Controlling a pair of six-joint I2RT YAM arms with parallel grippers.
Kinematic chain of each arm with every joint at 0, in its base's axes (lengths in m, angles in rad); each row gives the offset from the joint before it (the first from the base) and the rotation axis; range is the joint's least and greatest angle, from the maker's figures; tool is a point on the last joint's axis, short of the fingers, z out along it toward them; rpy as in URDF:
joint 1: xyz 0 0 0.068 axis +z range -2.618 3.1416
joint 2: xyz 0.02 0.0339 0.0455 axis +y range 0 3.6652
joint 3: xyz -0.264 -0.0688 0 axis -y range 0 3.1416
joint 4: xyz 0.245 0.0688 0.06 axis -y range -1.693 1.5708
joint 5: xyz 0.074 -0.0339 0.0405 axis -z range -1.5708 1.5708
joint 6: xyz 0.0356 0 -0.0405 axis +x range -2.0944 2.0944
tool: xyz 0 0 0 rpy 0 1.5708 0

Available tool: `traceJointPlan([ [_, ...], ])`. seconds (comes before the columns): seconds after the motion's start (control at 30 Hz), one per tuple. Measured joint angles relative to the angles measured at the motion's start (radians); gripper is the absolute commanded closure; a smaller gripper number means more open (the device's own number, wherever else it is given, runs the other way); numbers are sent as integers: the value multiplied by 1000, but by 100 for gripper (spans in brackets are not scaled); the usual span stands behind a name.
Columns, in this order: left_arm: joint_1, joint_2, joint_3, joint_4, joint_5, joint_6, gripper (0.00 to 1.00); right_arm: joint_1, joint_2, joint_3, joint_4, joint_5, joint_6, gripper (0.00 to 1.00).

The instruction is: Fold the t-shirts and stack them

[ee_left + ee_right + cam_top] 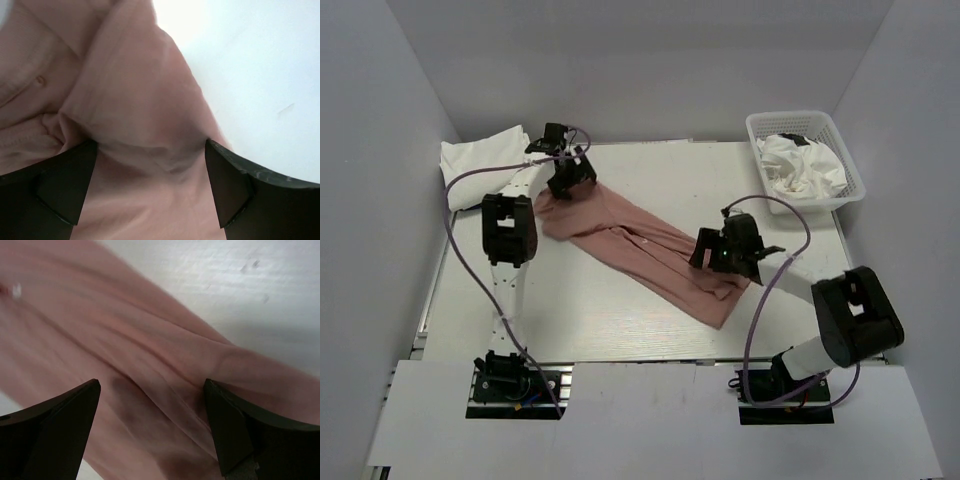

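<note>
Because the pink tee [640, 250] is soft, thin cloth, I think it will be light and floppy. It will sag and bunch up when it is lifted. It will not break, but one layer may slip out of a pinch. It lies in a long, wrinkled strip across the table [620, 330], from 10 o'clock down to 4 o'clock.

Both ends look like good spots to grab. The left gripper [568, 185] is over the 10 o'clock end. Its fingers are spread wide, with a hump of pink cloth between them, and they hold nothing. The right gripper [700, 255] is near the 4 o'clock end. Its fingers are wide too, with a pink fold between them, not pinched.

The table is white, flat and smooth, so cloth should slide on it easily. A folded white tee [480, 155] sits in the 10 o'clock corner. A basket [760, 125] with more white tees [805, 165] sits at 2 o'clock. Plain grey walls [380, 150] stand close on three sides.
</note>
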Motion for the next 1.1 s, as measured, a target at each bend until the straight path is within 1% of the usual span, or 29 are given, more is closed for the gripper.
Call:
traceJointPlan([
  [0.07,0,161,276,-23,56,11,0,58,-60,-59,4,10,30,10],
  [0.1,0,230,378,-11,87,11,0,97,-93,-89,5,15,42,10],
  [0.13,-1,283,463,7,122,6,0,140,-127,-120,1,16,58,10],
  [0.2,-2,336,526,71,192,-13,0,243,-205,-182,-11,18,84,10],
  [0.33,-6,374,528,214,332,-94,0,430,-330,-253,-74,14,116,10],
  [0.47,-24,430,534,404,440,-180,0,546,-403,-257,-167,-3,112,10],
  [0.53,-37,458,542,494,465,-208,0,602,-417,-259,-190,-38,95,10],
  [0.67,-80,490,557,600,449,-201,0,661,-348,-227,-174,-87,31,10],
  [0.77,-127,500,557,648,414,-167,0,692,-282,-208,-106,-137,-29,10],
  [0.9,-176,525,559,736,408,-122,0,727,-197,-170,-37,-214,-105,10],
  [1.0,-201,531,559,763,401,-88,0,756,-173,-163,-5,-250,-156,10],
  [1.1,-217,530,559,764,387,-48,0,776,-172,-163,-2,-246,-183,10],
])
